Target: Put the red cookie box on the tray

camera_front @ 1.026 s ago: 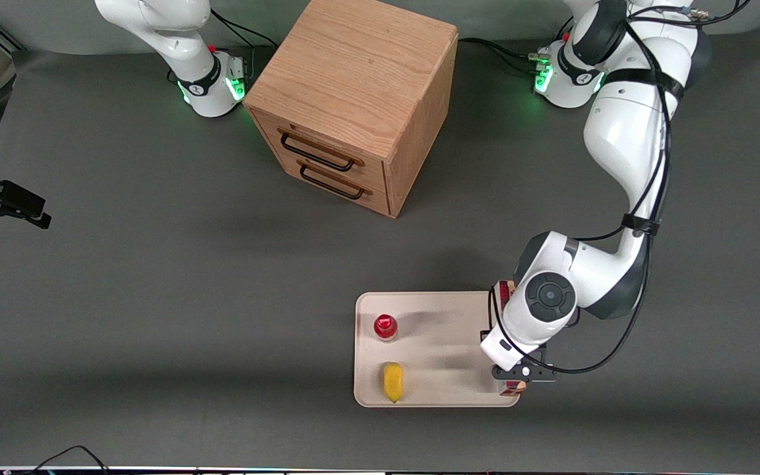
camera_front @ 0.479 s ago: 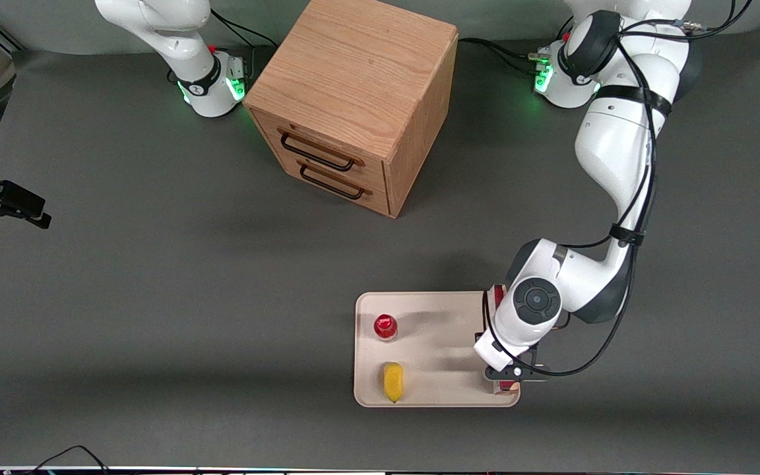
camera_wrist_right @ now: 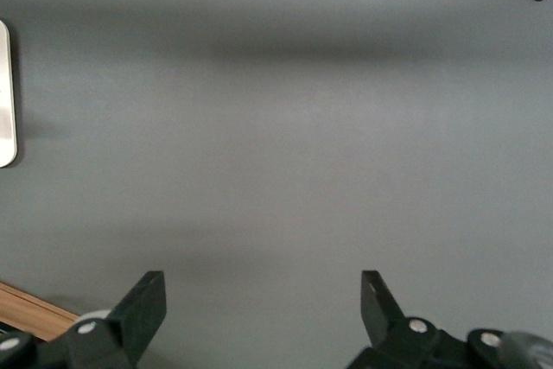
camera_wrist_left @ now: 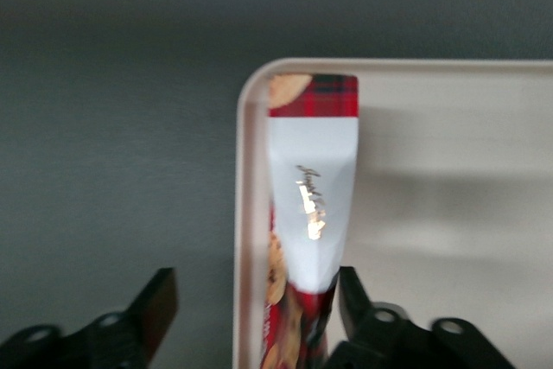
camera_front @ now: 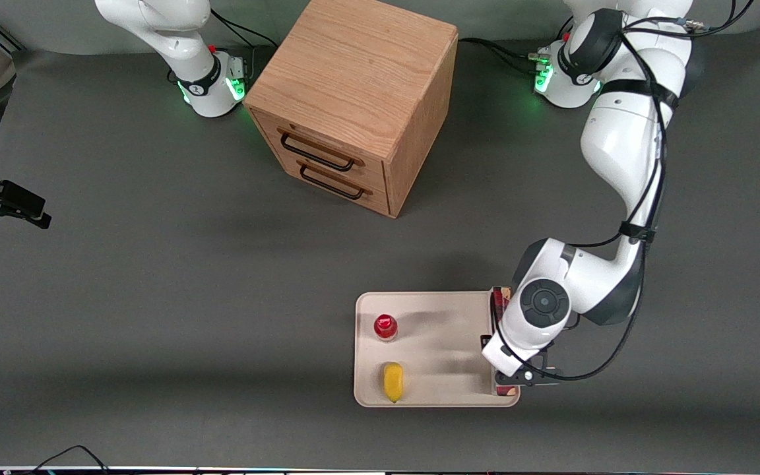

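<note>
A dark grey mat covers the table (camera_front: 156,297), with a wooden drawer cabinet (camera_front: 353,99) (two black-handled drawers) standing on it.

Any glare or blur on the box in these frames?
Left wrist view: red cookie box slightly soft, a foil glint on its white panel, lying in the tray; gripper jaws open. Front view: even lighting, arm covers most of the box.

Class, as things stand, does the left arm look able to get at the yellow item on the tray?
Probably yes. The end effector is open above the red cookie box at the tray edge, and bare tray lies between it and the yellow item; only the small red-capped bottle stands nearby.
</note>
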You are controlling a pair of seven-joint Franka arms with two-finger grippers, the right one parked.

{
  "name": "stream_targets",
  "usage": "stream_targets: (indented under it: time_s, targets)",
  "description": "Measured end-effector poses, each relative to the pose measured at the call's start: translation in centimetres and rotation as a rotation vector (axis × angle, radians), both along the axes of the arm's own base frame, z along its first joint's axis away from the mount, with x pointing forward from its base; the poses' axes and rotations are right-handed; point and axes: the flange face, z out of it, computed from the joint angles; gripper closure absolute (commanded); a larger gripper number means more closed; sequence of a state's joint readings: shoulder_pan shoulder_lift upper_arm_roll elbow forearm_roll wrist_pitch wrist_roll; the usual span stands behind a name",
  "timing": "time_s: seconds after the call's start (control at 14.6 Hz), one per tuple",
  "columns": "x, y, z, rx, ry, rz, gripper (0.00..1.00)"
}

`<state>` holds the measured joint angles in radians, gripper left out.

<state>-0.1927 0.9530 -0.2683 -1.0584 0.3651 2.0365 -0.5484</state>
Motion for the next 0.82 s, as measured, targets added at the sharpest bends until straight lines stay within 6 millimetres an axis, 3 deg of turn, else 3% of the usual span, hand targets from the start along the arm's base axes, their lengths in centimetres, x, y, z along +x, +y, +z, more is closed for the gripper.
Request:
stream_targets:
  time_s: [0.41,0.68,0.82]
  targets:
    - [-1.8,3.3,12.2,-0.029,0.040,-0.039,0.00]
    - [-4.4,11.0,18.8,-0.026,0.073,-0.073,0.00]
    - [-6.3,13.4,21.4,-0.007,0.064,-0.061,0.00]
